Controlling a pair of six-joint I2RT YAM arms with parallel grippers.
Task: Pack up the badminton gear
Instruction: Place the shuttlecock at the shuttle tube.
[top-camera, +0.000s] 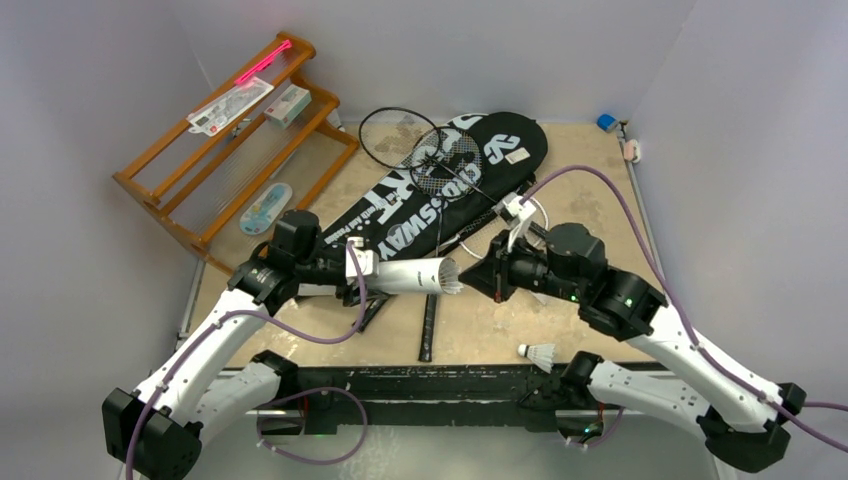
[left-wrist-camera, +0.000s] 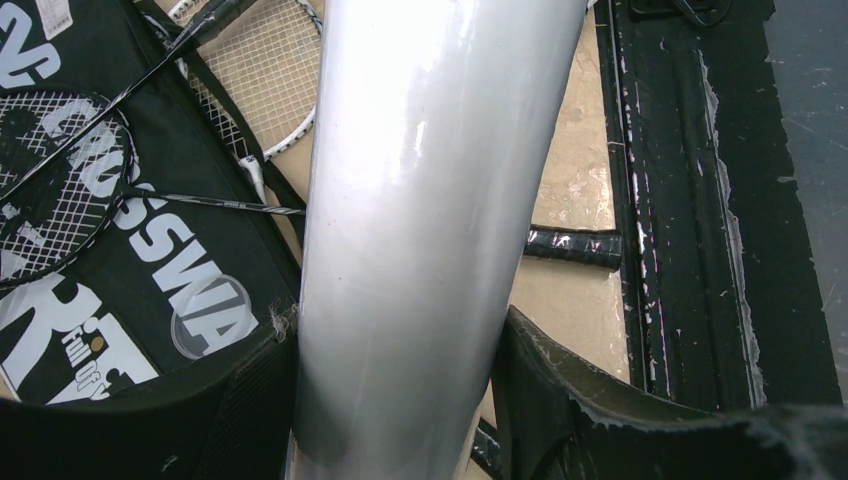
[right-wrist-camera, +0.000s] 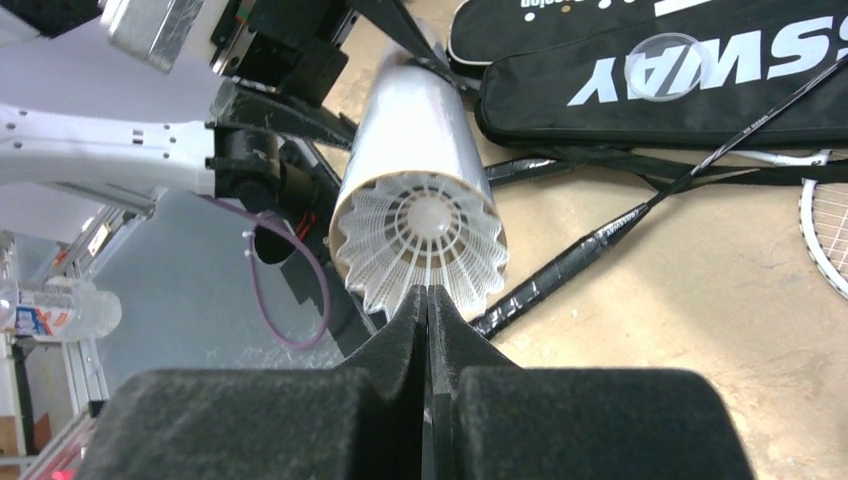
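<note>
The tube (top-camera: 405, 274) lies level above the desk (top-camera: 600, 190); the left hand (top-camera: 357, 275) clamps it around the middle, a pad on either side. A shuttlecock (right-wrist-camera: 420, 235) sits in the open mouth, cork inward, its skirt standing out past the rim. The right hand (right-wrist-camera: 428, 310) is pressed together with nothing visible between its tips, which meet the skirt's lower edge.

The step in hand looks like loading shuttlecocks into the tube; this one seems only partly in. The next move, I judge, calls for a straight push along the tube's axis with the joined tips, gentle enough not to crush the skirt, while the left hand holds the tube steady. After that comes the loose shuttlecock (top-camera: 541, 352) on the desk near the right arm. The rackets (top-camera: 440, 165) lie across the covers (top-camera: 400, 200), not yet packed.
</note>
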